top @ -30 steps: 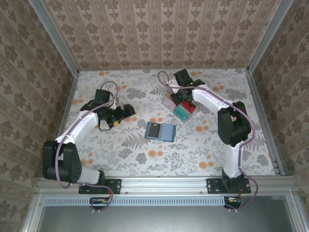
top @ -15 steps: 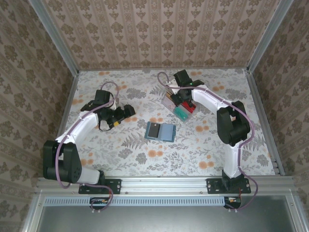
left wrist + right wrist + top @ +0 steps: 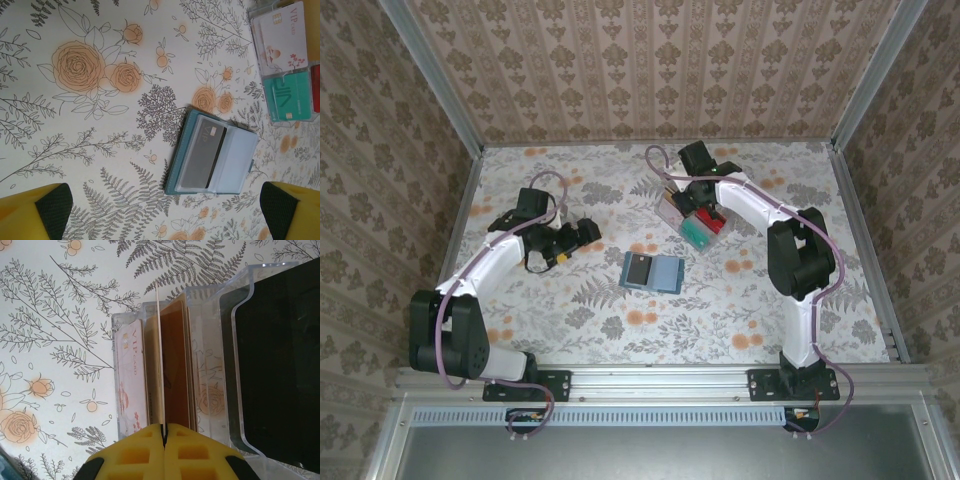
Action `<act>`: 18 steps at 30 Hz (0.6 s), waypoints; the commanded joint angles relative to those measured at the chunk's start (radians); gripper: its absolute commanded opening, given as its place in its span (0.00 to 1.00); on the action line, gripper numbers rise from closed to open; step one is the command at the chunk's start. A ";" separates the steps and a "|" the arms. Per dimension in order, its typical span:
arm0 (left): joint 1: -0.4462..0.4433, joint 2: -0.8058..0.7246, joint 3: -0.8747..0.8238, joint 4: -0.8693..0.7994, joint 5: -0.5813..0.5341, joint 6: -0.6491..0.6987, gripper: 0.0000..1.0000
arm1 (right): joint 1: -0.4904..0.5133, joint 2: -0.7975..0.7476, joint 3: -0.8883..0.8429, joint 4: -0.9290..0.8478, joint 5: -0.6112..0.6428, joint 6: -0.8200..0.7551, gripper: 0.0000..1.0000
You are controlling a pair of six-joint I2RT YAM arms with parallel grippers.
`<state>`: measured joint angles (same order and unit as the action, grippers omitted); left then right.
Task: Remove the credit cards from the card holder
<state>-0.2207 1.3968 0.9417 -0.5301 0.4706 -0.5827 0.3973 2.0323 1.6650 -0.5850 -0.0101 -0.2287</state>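
Note:
The card holder (image 3: 651,271) lies open on the flowered table, teal outside and pale blue inside. A dark grey VIP card (image 3: 202,157) sits in one pocket of the card holder (image 3: 235,165). My left gripper (image 3: 164,201) hovers over the table just short of the holder. It is open, and its yellow fingertips (image 3: 37,212) stand far apart with nothing between them. In the top view the left gripper (image 3: 575,240) is to the left of the holder. My right gripper (image 3: 164,429) is shut on a thin pale card (image 3: 159,355) seen edge-on, standing in a slot of the clear tray (image 3: 116,370).
The clear compartment tray (image 3: 670,212) stands behind and right of the holder, under my right gripper (image 3: 693,200). It holds a white VIP card (image 3: 280,37), a teal card (image 3: 287,95), orange-brown cards (image 3: 175,365) and a black block (image 3: 280,365). Patterned walls enclose the table.
Almost nothing: the right wrist has stayed almost in place over the tray, still gripping the card. The left arm has hardly moved.

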 commanded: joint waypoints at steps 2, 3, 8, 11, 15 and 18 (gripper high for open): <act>0.009 -0.018 -0.011 0.001 0.019 0.003 1.00 | -0.005 0.035 0.032 -0.038 0.003 0.026 0.00; 0.009 -0.019 -0.011 -0.001 0.019 0.003 1.00 | -0.004 0.039 0.033 -0.042 0.003 0.026 0.00; 0.011 -0.021 -0.013 -0.002 0.020 0.003 1.00 | -0.004 0.047 0.028 -0.042 0.020 0.024 0.07; 0.011 -0.022 -0.012 -0.002 0.022 0.005 1.00 | -0.005 0.035 0.035 -0.061 0.018 0.023 0.20; 0.011 -0.025 -0.012 -0.002 0.028 0.001 1.00 | -0.003 -0.019 0.028 -0.063 0.022 0.044 0.25; 0.011 -0.028 -0.009 -0.002 0.031 0.000 1.00 | -0.003 -0.065 0.027 -0.064 0.019 0.073 0.27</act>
<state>-0.2207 1.3964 0.9417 -0.5304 0.4770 -0.5827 0.3973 2.0506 1.6730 -0.6163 -0.0063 -0.1925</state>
